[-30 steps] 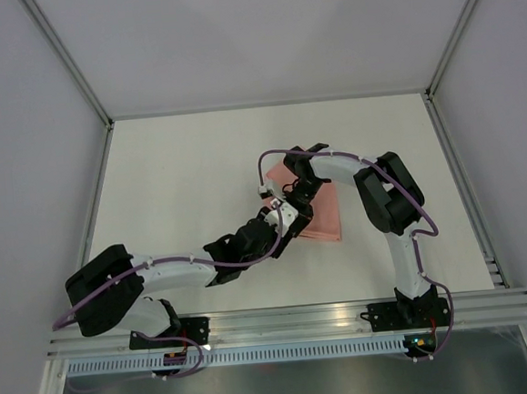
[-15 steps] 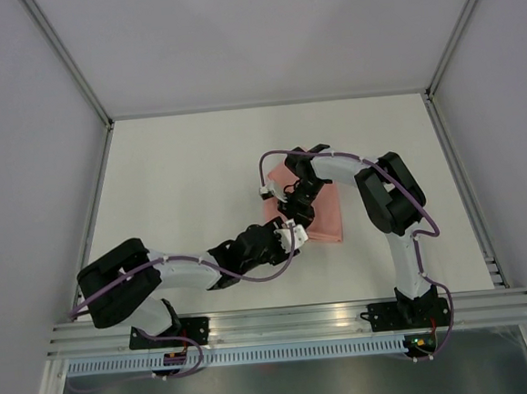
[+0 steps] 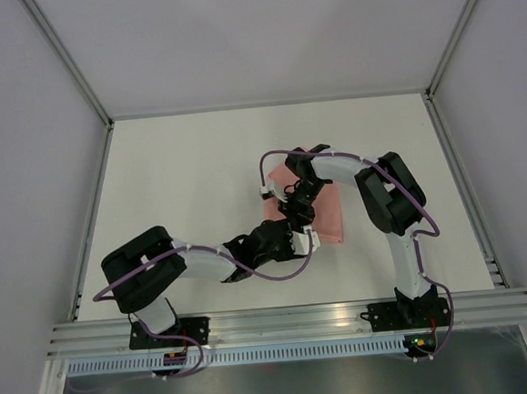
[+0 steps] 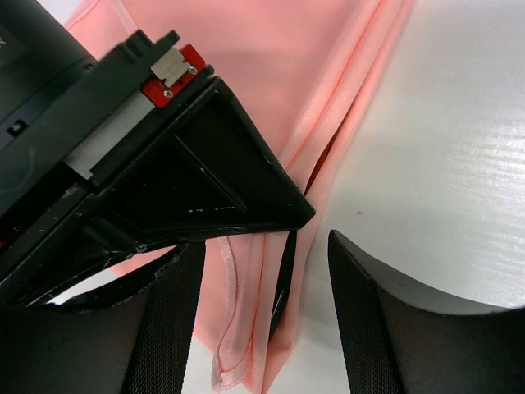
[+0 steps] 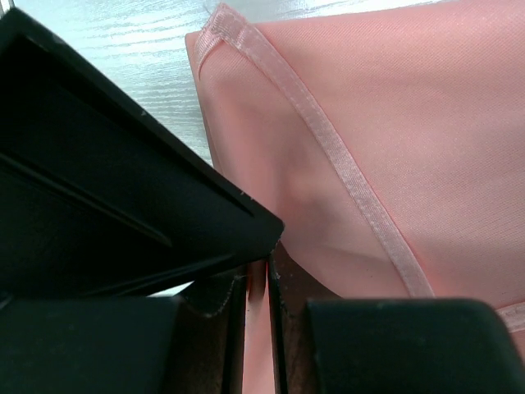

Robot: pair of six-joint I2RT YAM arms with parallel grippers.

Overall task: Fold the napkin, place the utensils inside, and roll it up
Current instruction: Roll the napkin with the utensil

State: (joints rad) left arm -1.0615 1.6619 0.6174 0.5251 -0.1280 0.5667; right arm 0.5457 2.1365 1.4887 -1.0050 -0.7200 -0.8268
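Right gripper (image 5: 256, 305): jaws almost together, with a thin fold of the napkin (image 5: 394, 123) pinched between them. A black wedge (image 5: 123, 180) fills the upper left of the right wrist view, and I cannot tell whose part it is.

Left gripper (image 4: 264, 246): jaws spread wide, holding nothing. They straddle the napkin's hemmed, layered edge, and the right-hand finger sits over bare table (image 4: 459, 164). A black body carrying a red tag (image 4: 182, 64) blocks the upper left of the left wrist view.

From above, the two grippers meet at the napkin's near left edge, the left just on the near side of the right. The napkin lies as a broad pink sheet with a folded edge, right of the table's centre.

Hidden or unclear:
- The right forearm crosses the napkin's far end and covers it.
- The napkin's near left corner is lost under both grippers.
- The utensils cannot be made out in any view.
- A dark sliver (image 4: 283, 287) shows in the fold seam, and I cannot tell what it is.

Against a second ago: the left arm's elbow has swung right and the left gripper now sits nearer the napkin's near corner. The right arm and the napkin look much the same.
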